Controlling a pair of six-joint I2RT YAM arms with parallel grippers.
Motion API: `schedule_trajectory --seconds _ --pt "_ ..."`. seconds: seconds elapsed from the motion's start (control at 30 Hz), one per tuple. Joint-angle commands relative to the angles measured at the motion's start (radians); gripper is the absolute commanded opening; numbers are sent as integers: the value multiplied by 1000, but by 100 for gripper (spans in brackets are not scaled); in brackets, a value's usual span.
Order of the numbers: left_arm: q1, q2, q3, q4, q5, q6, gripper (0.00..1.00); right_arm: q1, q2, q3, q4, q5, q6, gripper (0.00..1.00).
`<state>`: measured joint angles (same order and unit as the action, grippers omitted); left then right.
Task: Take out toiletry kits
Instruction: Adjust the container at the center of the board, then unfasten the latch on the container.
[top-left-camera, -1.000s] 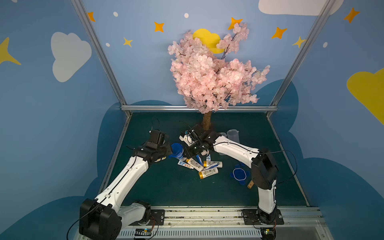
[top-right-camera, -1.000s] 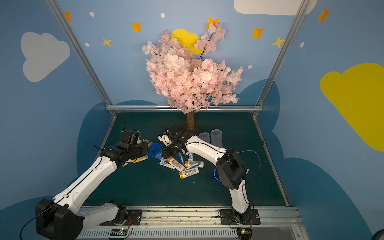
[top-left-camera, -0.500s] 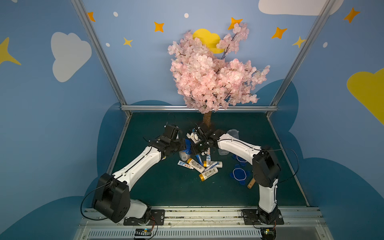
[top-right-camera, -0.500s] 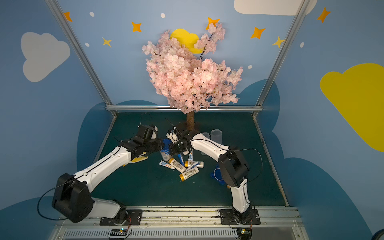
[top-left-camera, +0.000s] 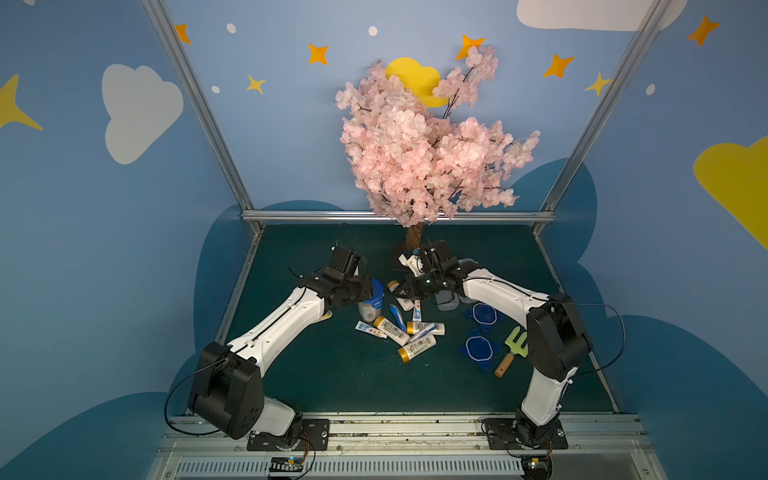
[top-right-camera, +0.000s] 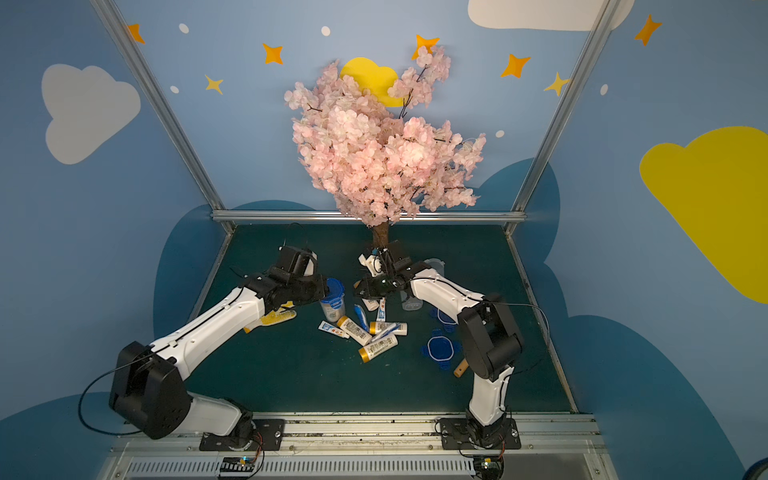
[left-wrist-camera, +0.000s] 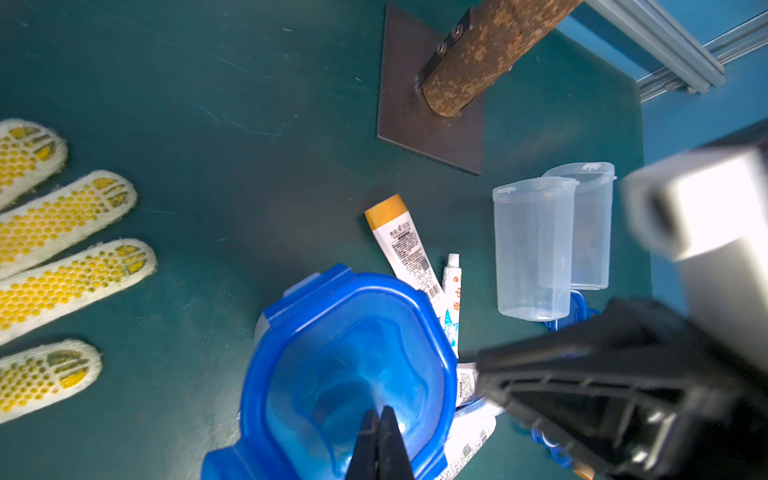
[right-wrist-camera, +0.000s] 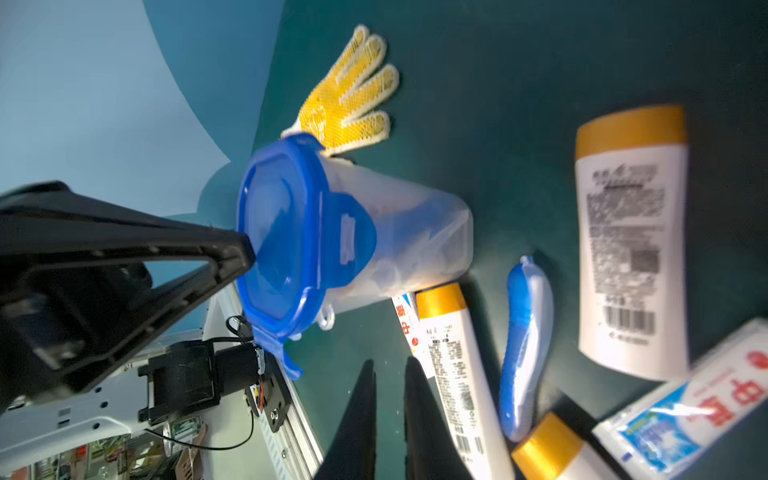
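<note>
Left wrist view puts the left gripper (left-wrist-camera: 379, 415) first: its two black tips are pressed shut, holding nothing, right on the blue clip lid (left-wrist-camera: 353, 353) of the tall clear plastic jar (right-wrist-camera: 399, 241). A second ago this arm was already at the jar, and now it has moved a little further in. The right gripper (right-wrist-camera: 390, 365) was shut then; now its tips stand a little apart, with nothing between them, low over the dark green mat (top-left-camera: 332, 374). So I think the lidded jar gets opened next. Just beside it lie loose kits: white bottles with yellow-orange caps (right-wrist-camera: 631, 249), a blue-and-white wrapped piece (right-wrist-camera: 523, 340) and a white toothpaste tube with blue and red print (right-wrist-camera: 685, 407). Only the right wrist view shows the tip meeting the lid side-on. Only the left wrist view shows two empty clear jars (left-wrist-camera: 536, 249) up close. Only the top views show the flowers of the pink blossom tree (top-left-camera: 424, 158).
</note>
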<state>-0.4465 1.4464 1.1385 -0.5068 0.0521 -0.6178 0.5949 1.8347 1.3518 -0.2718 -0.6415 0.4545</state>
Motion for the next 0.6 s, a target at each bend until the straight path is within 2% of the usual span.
schedule_trajectory --seconds 0.0,0.1,0.2,0.43,0.57 --pt "-6 6 36 -72 -9 26 2 -7 0 16 113 -120 64 28" --pt "-10 18 43 -71 1 27 2 -17 52 29 221 -214 155 37" --pt "-13 35 38 -62 9 23 2 -23 110 32 354 -286 267 40" --pt "-13 72 35 -55 18 23 2 -18 196 39 470 -338 397 47" --pt "-16 87 28 -47 26 20 2 -16 223 14 602 -373 495 51"
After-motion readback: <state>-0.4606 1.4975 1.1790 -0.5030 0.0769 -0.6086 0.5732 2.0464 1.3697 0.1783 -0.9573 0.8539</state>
